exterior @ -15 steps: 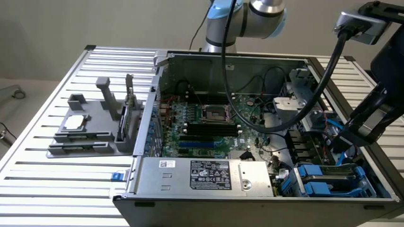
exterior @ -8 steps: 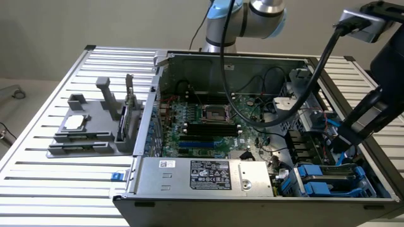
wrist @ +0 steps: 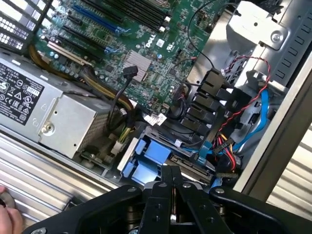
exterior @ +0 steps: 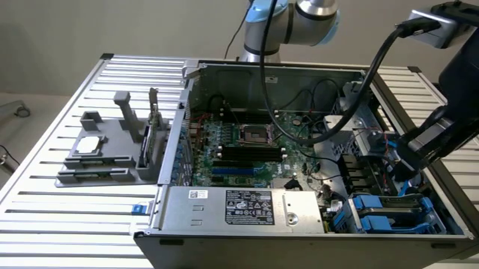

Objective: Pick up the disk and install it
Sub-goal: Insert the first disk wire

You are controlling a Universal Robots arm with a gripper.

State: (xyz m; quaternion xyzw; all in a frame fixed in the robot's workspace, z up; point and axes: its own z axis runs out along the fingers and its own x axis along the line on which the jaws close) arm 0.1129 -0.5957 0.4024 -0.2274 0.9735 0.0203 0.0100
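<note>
The disk [wrist: 191, 166] lies in the drive bay at the front corner of the open computer case, on the exterior view's right. Its blue plastic rails [wrist: 140, 165] and its dark connector edge show. In the exterior view the same blue-railed disk [exterior: 391, 216] sits low in the bay. My gripper [wrist: 170, 176] is shut, its two black fingers pressed together with nothing between them. The tips hang right over the disk's edge; whether they touch it I cannot tell. The dark arm reaches down into the case above the bay, ending at the gripper [exterior: 410, 161].
The case holds a green motherboard [exterior: 239, 148], a silver power supply [exterior: 243, 206] and loose black, red and blue cables [wrist: 229, 122] beside the bay. A grey fixture [exterior: 112, 151] with a small chip and an upright card stands on the slatted table. A hand's edge [wrist: 6, 217] shows near the table.
</note>
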